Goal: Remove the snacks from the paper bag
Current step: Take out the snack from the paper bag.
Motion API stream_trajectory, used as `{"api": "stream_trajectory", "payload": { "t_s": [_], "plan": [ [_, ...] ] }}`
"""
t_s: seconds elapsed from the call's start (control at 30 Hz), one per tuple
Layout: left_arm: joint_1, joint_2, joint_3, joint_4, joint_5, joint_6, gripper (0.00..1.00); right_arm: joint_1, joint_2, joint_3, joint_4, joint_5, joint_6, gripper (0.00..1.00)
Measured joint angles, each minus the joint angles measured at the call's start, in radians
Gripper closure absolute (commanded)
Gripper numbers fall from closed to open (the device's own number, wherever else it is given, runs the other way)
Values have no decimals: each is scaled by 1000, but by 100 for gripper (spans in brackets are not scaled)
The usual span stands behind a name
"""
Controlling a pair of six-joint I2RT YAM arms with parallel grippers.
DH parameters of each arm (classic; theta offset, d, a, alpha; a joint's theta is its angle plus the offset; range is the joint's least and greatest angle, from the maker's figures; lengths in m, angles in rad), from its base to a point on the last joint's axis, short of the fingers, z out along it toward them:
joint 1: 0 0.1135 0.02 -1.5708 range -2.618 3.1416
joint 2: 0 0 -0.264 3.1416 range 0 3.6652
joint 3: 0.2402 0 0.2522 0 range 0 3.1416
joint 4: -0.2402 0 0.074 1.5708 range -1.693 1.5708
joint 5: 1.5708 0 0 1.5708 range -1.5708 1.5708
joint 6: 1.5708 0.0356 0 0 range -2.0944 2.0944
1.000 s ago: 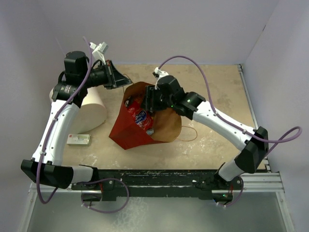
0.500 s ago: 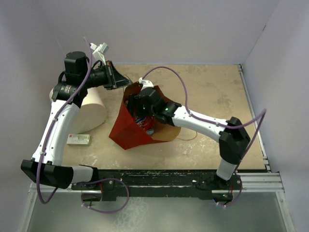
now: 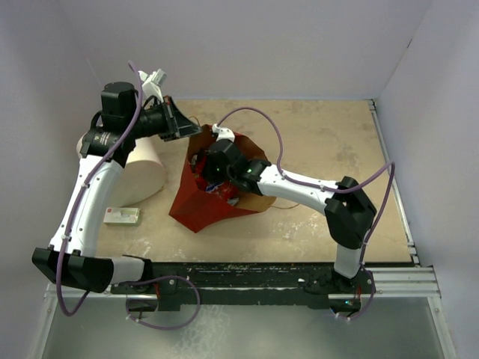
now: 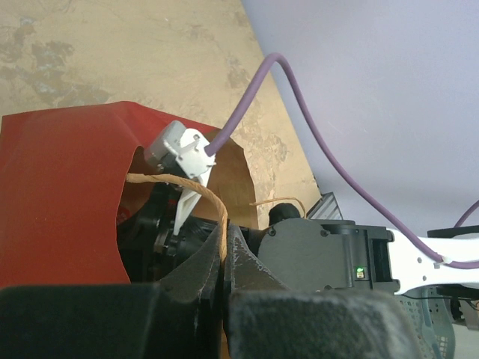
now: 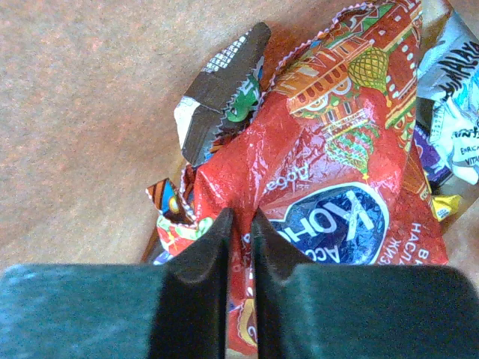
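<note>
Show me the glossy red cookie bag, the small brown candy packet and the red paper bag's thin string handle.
glossy red cookie bag (image 5: 325, 161): right wrist view, crinkled red middle.
small brown candy packet (image 5: 224, 71): right wrist view, dark face.
thin string handle (image 4: 153, 179): left wrist view, arched top.

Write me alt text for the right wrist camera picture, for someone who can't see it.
The right gripper, fingers nearly together, pinches a fold of the red cookie bag with white lettering on a blue patch inside the paper bag. A dark brown packet lies beside it, with a light-blue packet at the right edge.
</note>
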Motion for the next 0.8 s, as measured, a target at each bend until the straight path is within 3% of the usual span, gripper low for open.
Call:
{"api": "stream_trajectory", "payload": {
  "t_s": [0.1, 0.47, 0.8],
  "plan": [
    [0, -7, 1, -18, -12, 2, 100, 0, -22, -20, 6, 2, -3, 100],
    [-1, -39, 37, -146, -60, 46, 100, 0, -81, -66, 23, -35, -32, 100],
    [-2, -105, 34, -157, -94, 61, 100, -1, -221, -91, -97, -56, -63, 100]
  ]
}}
